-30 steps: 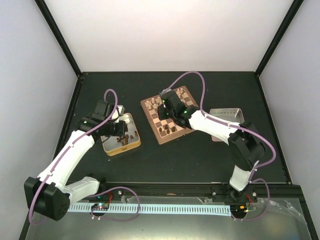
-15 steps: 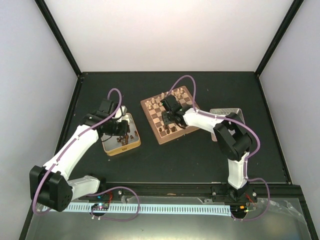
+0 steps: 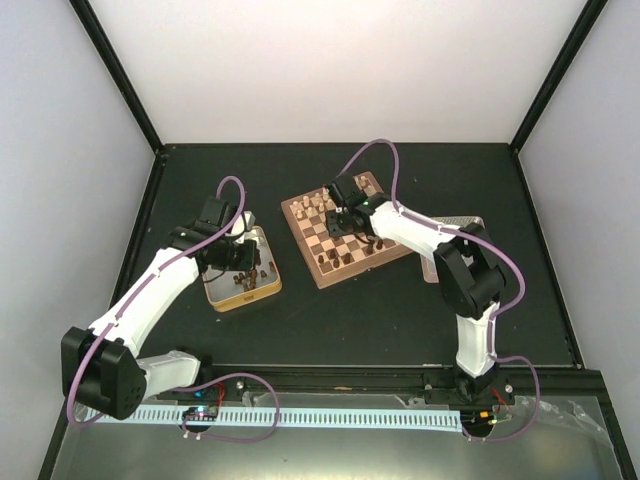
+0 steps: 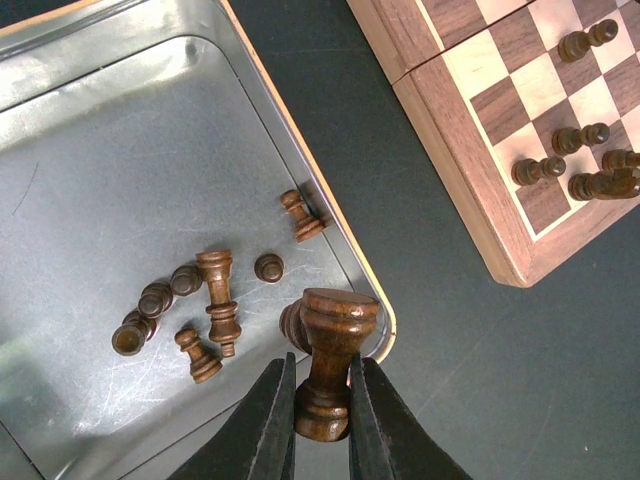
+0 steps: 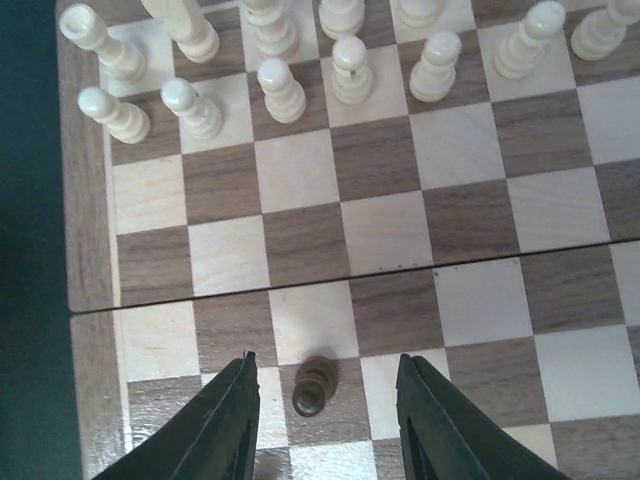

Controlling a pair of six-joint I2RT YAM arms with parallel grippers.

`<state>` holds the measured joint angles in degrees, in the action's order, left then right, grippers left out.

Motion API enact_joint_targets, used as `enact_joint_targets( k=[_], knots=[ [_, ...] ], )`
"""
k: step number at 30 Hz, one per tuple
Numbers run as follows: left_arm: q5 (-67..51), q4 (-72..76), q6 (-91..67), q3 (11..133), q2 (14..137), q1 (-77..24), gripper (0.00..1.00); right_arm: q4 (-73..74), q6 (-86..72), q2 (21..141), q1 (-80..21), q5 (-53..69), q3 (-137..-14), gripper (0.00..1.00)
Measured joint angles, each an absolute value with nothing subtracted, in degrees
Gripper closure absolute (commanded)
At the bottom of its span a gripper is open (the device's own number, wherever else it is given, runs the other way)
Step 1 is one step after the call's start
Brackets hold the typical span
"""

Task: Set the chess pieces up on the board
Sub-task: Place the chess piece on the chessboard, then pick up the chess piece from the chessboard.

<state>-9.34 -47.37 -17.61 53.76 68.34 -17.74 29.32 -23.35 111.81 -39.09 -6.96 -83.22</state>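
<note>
black counter (image 3: pixel 400 320) between pale walls carries a checked wooden board (image 3: pixel 304 246) near the middle and an open metal tin (image 3: pixel 250 299) to its left, the two well apart from the arm bases.

the left tool (image 4: pixel 322 362) hangs over the tin corner nearest the board. it is clamped on a large dark chessman (image 4: pixel 338 318). the fingers (image 4: pixel 270 420) press its lower stem from both sides, and its flat round end sticks out past the fingertips. whether it touches the tin floor i cannot tell. more dark chessmen (image 4: pixel 218 300) lie scattered on the tin's bare metal, some of them on their sides, just left of the held one.

the right tool (image 5: pixel 326 362) is above the board with its jaws spread wide. a dark pawn (image 5: pixel 313 388) stands on a dark square between the two fingers (image 5: pixel 232 425), closer to the left one and touching neither. the checks beyond it are bare. the pale chessmen (image 5: pixel 282 92) stand in two rows along the far side of the board.

several other dark chessmen (image 4: pixel 560 165) stand on the rows at the board's near edge, seen from the left wrist. a second tin (image 3: pixel 458 228) lies right of the board, partly hidden under the right arm.
</note>
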Motion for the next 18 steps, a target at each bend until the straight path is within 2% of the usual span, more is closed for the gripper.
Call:
enact_joint_targets(
  k=[8,10,13,18],
  knots=[
    [-9.78,-47.03,-17.61,53.76,68.34,-17.74,0.97,33.39,-23.05,115.98,-38.87,-3.25,-87.44,0.68],
    [-9.89,-47.03,-17.61,53.76,68.34,-17.74,0.97,34.68,-22.83,117.27,-38.87,-2.79,-88.33,0.74],
    [-9.93,-47.00,-17.61,53.74,68.34,-17.74,0.97,35.99,-22.79,118.65,-38.85,-2.57,-89.08,0.88],
    [-10.15,-46.63,-17.63,53.49,68.34,-17.74,0.97,36.97,-23.00,118.63,-38.87,-2.98,-89.12,0.94]
  ],
)
